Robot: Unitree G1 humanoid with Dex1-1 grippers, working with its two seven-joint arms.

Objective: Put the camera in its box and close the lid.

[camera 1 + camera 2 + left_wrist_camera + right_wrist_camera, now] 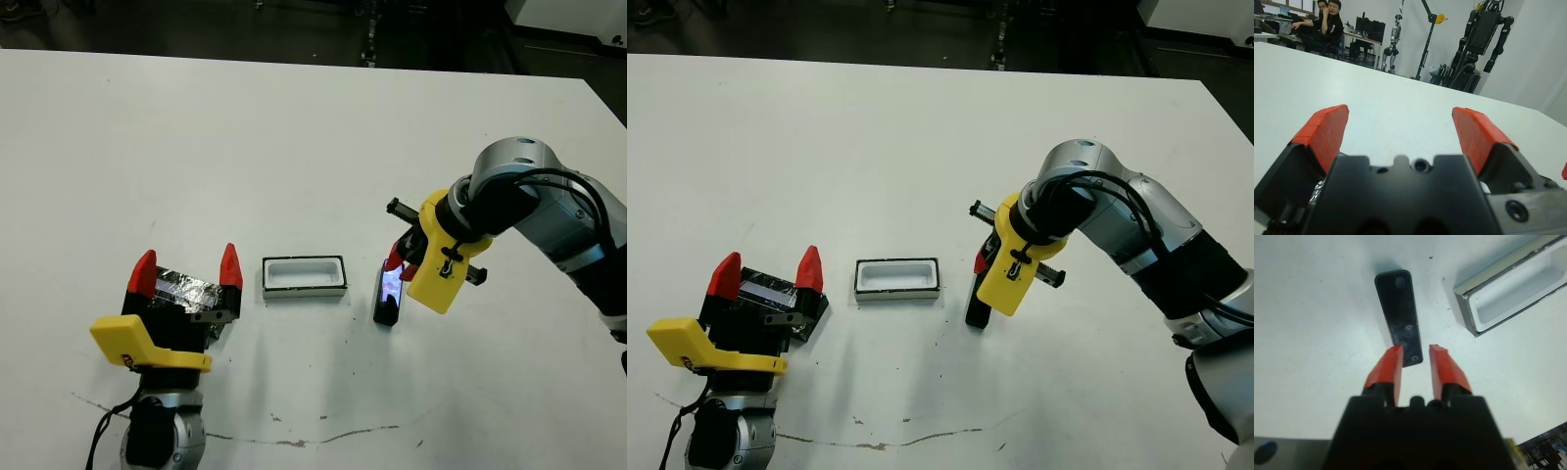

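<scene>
The camera (388, 294) lies flat on the white table, a slim black bar with a glossy face, just right of the box (305, 291). The box is a small white-lined tray with its top uncovered. My right gripper (1415, 350) hangs over the camera's (1399, 316) end, open by a narrow gap, one red finger on each side of that end. The lid (186, 291), black with silvery patches, rests left of the box. My left gripper (186, 270) stands open right over the lid, hiding much of it.
A dark scuff line (294, 441) runs along the table near its front edge. Beyond the far edge, the left wrist view shows seated people (1327, 19) and parked humanoid robots (1484, 34).
</scene>
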